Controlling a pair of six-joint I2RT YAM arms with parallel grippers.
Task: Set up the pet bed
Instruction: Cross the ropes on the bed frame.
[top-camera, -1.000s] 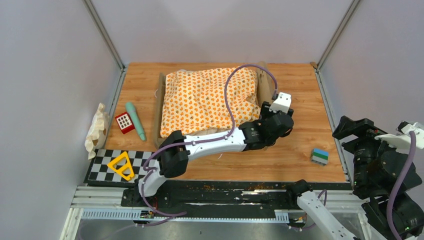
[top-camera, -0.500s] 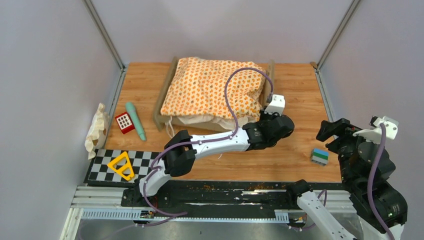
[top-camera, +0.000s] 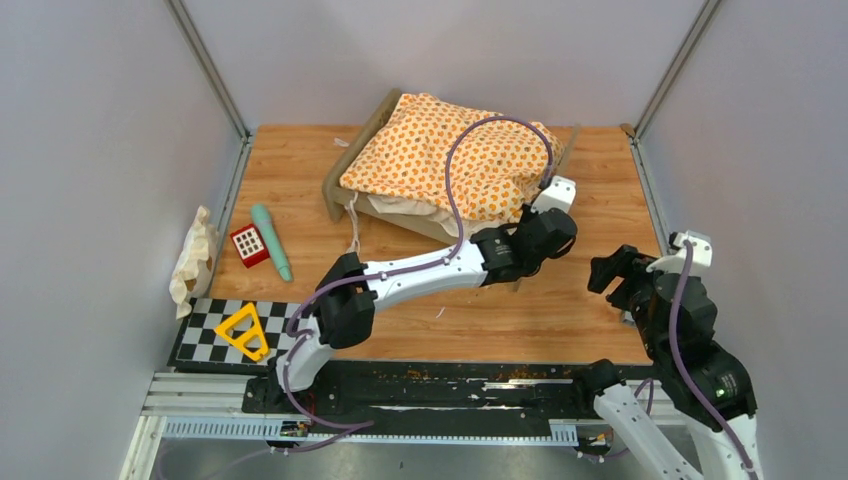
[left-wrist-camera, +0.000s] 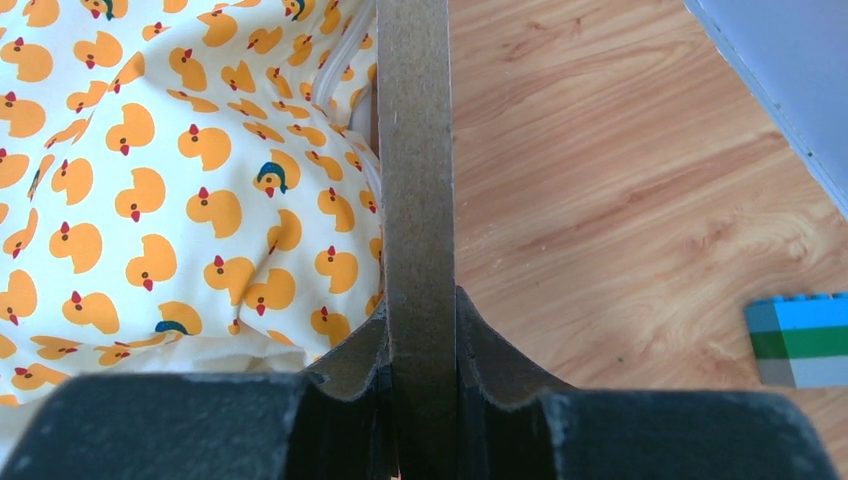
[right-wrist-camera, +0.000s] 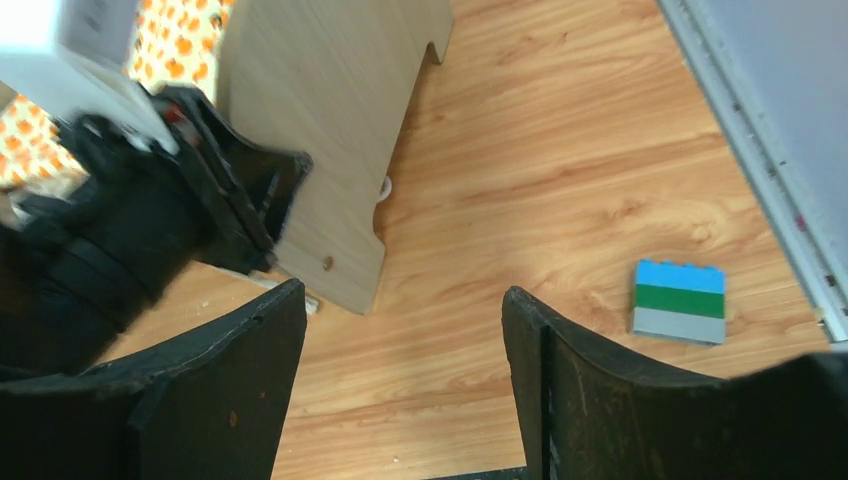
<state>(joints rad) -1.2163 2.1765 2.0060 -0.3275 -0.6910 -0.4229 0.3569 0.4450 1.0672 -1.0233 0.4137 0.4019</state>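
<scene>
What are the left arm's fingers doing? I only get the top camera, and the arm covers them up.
Observer: The left wrist camera shows it. The left fingers are shut on the pet bed, pinching the top edge of its wooden end board.
Operator: Is anything hiding behind the right arm? It blocks that corner for me.
Observer: Yes. In the right wrist camera, a little blue, green and grey block lies flat on the table, off to one side of the open right fingers and not touching them.
</scene>
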